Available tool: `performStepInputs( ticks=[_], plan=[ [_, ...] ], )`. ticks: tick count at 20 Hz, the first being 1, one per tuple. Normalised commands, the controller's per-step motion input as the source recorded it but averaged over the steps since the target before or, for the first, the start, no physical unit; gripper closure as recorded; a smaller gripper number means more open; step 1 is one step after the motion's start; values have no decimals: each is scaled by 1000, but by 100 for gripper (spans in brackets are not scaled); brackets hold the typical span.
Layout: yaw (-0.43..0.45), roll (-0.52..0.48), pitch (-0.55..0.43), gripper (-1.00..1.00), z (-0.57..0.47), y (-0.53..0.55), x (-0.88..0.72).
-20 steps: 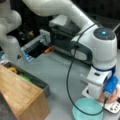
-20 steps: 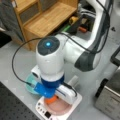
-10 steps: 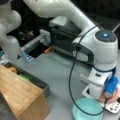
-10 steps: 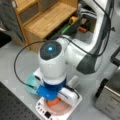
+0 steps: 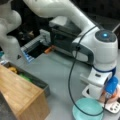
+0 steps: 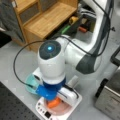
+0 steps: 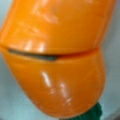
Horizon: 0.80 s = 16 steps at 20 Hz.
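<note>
Only the wrist view shows the carrot's (image 7: 57, 57) green tip; gripper (image 6: 53, 101) state unclear

A teal bowl (image 5: 88, 109) is sitting on the grey table (image 5: 60, 72) in both front views, and a wooden shelf unit (image 6: 43, 18) is standing well apart from it. What is probably a dark metal box (image 6: 110, 100) is sitting at a front view's right edge.

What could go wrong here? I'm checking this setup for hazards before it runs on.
The orange plastic carrot fills the wrist view, so the camera sees little around it. In a front view the carrot sits on a pink plate atop a white scale, right beside the teal bowl; a sideways nudge could knock it. The black cable droops over the bowl and might snag.
</note>
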Motion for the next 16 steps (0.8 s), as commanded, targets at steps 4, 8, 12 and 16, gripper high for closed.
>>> performStepInputs(
  ticks=[4,8,12,16],
  plan=[
    [2,-228,186,-100,166,-38,300],
    [-2,-188,202,-100,346,-30,255],
    [-1,-120,200,-100,683,6,45],
    [7,-70,148,-100,740,-40,-244]
  ],
)
